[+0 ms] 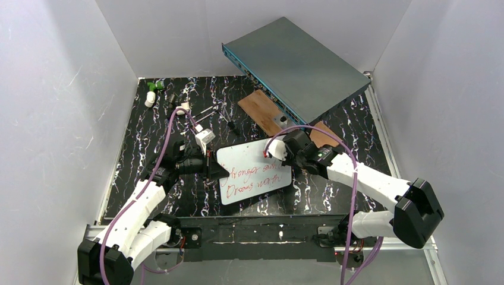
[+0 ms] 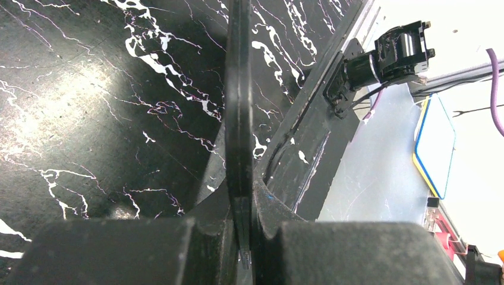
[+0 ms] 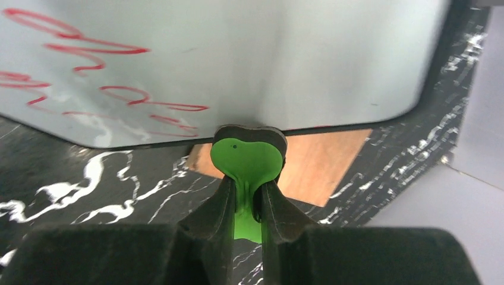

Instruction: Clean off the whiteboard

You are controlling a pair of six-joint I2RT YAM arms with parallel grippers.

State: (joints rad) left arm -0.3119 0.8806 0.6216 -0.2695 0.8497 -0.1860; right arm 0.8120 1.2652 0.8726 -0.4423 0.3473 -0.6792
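The whiteboard lies mid-table with red handwriting across its lower part. My left gripper is shut on its left rim; in the left wrist view the board shows edge-on as a thin dark slab running up from between the gripper and its closed fingers. My right gripper hovers at the board's upper right corner. It is shut on a green eraser with a dark felt face, which sits right at the edge of the whiteboard beside the red writing, gripper pinching its stem.
A large grey-teal metal box leans at the back right, over a brown wooden plank. Small parts lie at the back left: a green-and-white piece, a white clip, a short black stick. White walls enclose three sides.
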